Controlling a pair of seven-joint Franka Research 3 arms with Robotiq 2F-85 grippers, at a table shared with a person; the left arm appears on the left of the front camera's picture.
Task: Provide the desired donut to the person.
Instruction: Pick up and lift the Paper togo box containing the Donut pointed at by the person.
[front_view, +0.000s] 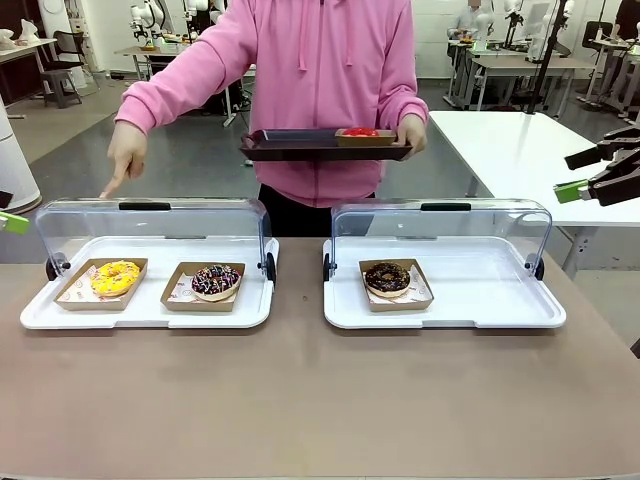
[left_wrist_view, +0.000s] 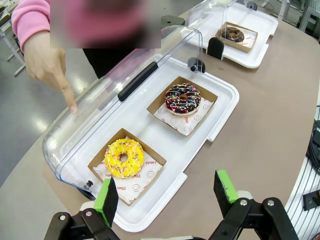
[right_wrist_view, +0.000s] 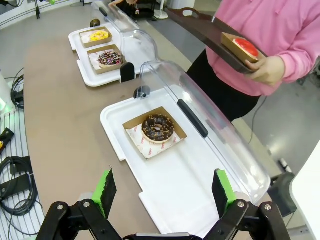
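**Finger pointed down at the yellow donut's end of the left tray**

The left gripper is held in the air on the near side of the left tray, its fingers apart with nothing between them. The right gripper is held in the same way before the right tray, its fingers also apart and empty.

Both white trays are set side by side on the brown worktop, and their clear lids are swung open toward the far side. In the left tray, two card boxes are laid: the yellow donut at the outer end, and a sprinkled chocolate donut beside it. A single chocolate donut is boxed in the right tray.

Beyond the lids, the person is seen standing. One hand is stretched out with its forefinger lowered onto the open lid behind the yellow donut. A dark tray carrying a red donut is held in the other hand.
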